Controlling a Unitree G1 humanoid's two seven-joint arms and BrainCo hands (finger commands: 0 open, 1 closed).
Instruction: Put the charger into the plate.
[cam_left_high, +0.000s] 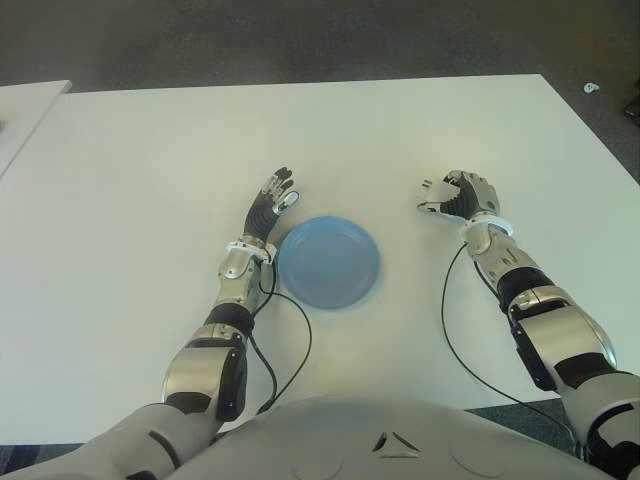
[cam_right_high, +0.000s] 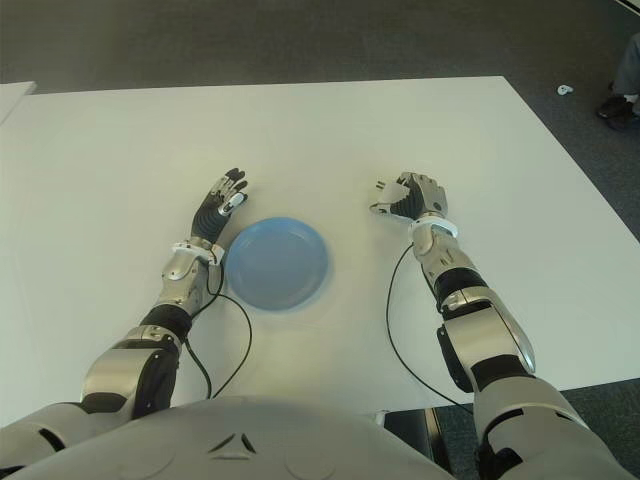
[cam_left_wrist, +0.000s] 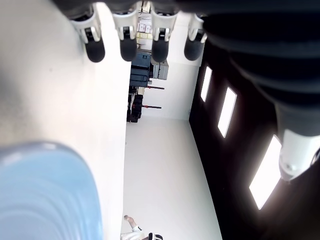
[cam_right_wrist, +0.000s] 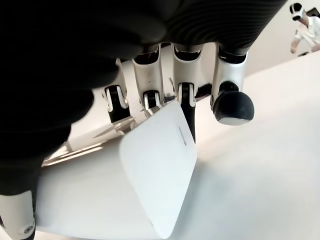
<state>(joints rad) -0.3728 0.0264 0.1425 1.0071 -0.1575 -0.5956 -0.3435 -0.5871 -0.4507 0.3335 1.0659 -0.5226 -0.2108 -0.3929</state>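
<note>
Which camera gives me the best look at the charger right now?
The right wrist view: the white charger fills it, with the right hand curled around it. In both eye views it is only a small white piece with prongs poking out of that hand, right of the blue plate. The left wrist view does not show it.

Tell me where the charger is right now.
The white charger is in the right hand, fingers curled around it, to the right of the blue plate and not yet over it.
</note>
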